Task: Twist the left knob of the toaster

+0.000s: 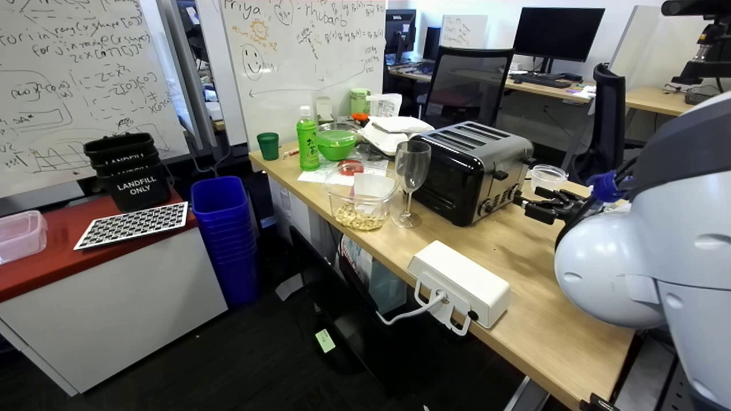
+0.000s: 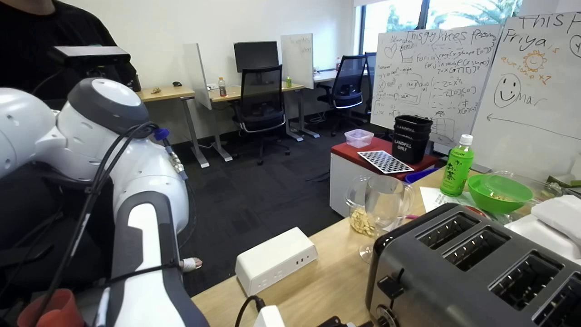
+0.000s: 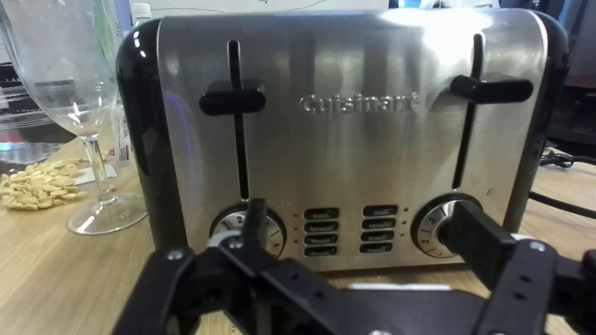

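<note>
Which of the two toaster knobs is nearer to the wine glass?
The left knob in the wrist view; the right knob sits beyond the buttons.

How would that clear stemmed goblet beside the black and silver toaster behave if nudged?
The clear stemmed goblet likely tips easily, its bowl high on a thin stem. That stem may snap; glass or plastic, I can't tell. Smooth, shiny sides could be slippery.

Scribbled-on whiteboards (image 1: 308, 68) stand behind a light wood table (image 1: 571, 354) and a red-topped white cabinet (image 1: 125, 319). Black mesh office chairs (image 2: 262, 93) stand on dark carpet (image 2: 281, 190) beside wood-topped desks (image 2: 168, 94), with upright white partitions (image 2: 196, 75) between the desks and a white wall (image 2: 159, 27) behind. Palm fronds (image 2: 492, 7) show through a bright window (image 2: 401, 18) rising above one whiteboard.
</note>
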You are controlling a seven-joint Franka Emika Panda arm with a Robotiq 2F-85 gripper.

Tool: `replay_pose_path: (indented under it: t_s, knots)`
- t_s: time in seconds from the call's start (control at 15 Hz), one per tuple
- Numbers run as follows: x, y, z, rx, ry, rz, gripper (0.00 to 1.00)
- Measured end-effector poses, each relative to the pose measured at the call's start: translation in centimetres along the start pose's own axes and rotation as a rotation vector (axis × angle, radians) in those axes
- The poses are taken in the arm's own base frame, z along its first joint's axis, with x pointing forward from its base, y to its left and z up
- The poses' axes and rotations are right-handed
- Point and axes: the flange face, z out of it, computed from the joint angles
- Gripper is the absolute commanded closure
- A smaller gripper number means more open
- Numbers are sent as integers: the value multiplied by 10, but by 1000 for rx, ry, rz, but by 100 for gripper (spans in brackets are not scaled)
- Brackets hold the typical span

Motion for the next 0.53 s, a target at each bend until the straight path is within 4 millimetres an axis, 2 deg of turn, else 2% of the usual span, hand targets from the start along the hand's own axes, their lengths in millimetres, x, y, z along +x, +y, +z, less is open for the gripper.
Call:
replay_pose_path:
  t_s: [0.53]
  knots:
    - [12, -5, 23, 33, -15, -58, 0]
